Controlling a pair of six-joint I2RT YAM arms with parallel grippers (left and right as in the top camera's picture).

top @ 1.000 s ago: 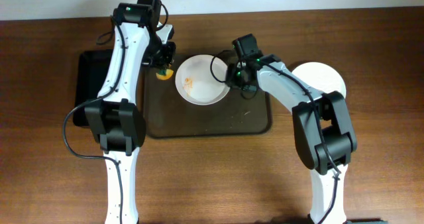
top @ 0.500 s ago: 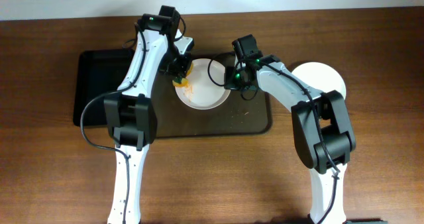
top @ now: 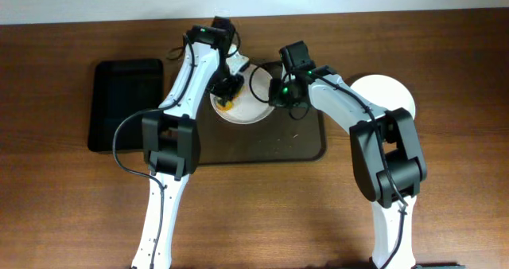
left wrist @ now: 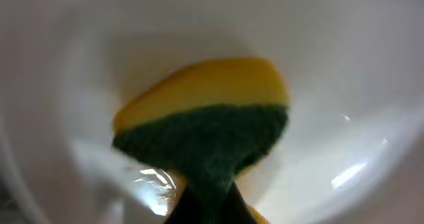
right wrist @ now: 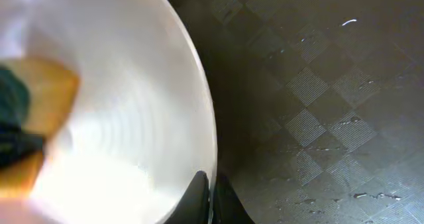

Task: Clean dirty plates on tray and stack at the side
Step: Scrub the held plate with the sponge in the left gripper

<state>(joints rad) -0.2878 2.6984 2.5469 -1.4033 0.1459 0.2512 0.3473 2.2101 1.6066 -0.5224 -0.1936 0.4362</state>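
Observation:
A white plate (top: 253,108) lies on the dark tray (top: 262,142) near its far edge. My left gripper (top: 229,88) is shut on a yellow and green sponge (top: 228,103) and presses it onto the plate's left part. In the left wrist view the sponge (left wrist: 205,128) sits against the plate's white inside (left wrist: 331,65). My right gripper (top: 277,94) is shut on the plate's right rim. In the right wrist view its fingers (right wrist: 197,192) pinch the rim of the plate (right wrist: 132,111) over the tray (right wrist: 318,85). Another white plate (top: 387,95) lies on the table right of the tray.
A smaller black rectangular tray (top: 127,102) lies on the wooden table left of the dark tray. Both arms cross over the far half of the dark tray. Small wet specks dot the tray's near part (top: 278,146).
My left gripper has carried the sponge right, from the tray's left edge onto the plate. The right gripper has held the plate's rim in place.

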